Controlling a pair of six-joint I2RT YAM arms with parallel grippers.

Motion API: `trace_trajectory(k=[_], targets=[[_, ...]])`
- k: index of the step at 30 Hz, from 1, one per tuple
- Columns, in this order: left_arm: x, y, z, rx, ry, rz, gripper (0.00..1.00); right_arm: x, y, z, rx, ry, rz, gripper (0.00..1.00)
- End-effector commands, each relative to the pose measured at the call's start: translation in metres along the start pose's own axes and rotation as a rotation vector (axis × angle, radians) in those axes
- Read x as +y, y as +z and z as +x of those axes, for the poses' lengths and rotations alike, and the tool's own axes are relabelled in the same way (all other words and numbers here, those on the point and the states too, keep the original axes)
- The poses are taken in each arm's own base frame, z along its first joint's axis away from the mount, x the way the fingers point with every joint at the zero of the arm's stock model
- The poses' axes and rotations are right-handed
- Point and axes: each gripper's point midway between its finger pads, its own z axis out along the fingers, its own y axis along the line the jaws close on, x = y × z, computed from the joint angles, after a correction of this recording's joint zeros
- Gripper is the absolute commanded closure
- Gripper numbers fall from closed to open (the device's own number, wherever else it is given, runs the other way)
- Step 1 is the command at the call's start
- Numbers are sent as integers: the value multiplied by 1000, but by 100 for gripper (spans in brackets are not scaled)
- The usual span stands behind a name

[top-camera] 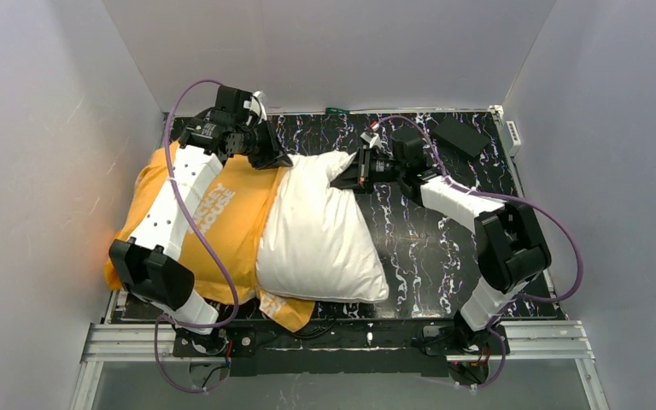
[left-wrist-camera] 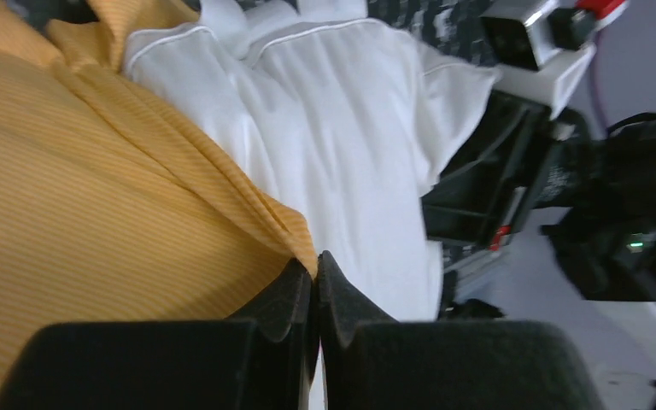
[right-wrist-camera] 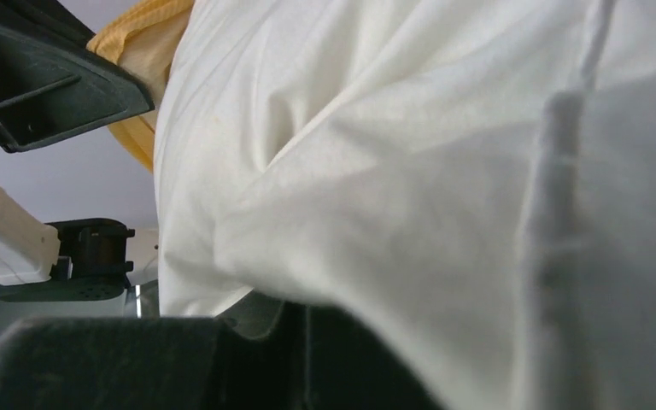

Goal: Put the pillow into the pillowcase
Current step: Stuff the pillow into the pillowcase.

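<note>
Between left claw [left-wrist-camera: 316, 272] fingertips, pillowcase [left-wrist-camera: 94, 213] edge.

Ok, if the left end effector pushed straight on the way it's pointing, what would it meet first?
Most likely the plump off-white fabric pillow, directly beyond the bright orange fabric pillowcase hem the left end effector is pinching. The right end effector sits further along that line, though depth is unclear.
</note>
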Motion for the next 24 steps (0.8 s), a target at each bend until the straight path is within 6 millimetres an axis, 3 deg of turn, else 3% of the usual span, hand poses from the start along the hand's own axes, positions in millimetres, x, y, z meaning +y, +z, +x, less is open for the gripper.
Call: trace_trajectory(k=[1,5,8,14,18,24], targets=[[-162,-55,-8,29,-28,756,100,83,-16,-1,-29,-220,-218,99],[-198,-59,1,81,-20,830,100,93,-32,-3,-72,-241,-233,99],[-232,-51,20,153,6,873,100,97,-36,0,-63,-251,-241,99],[-296,-55,57,250,72,970,100,76,-32,-7,-59,-206,-167,99],[-307,-60,72,244,108,948,100,58,-37,-20,-83,-167,-98,99],[-304,-69,87,208,163,898,100,34,-56,-43,-118,-104,-26,99]])
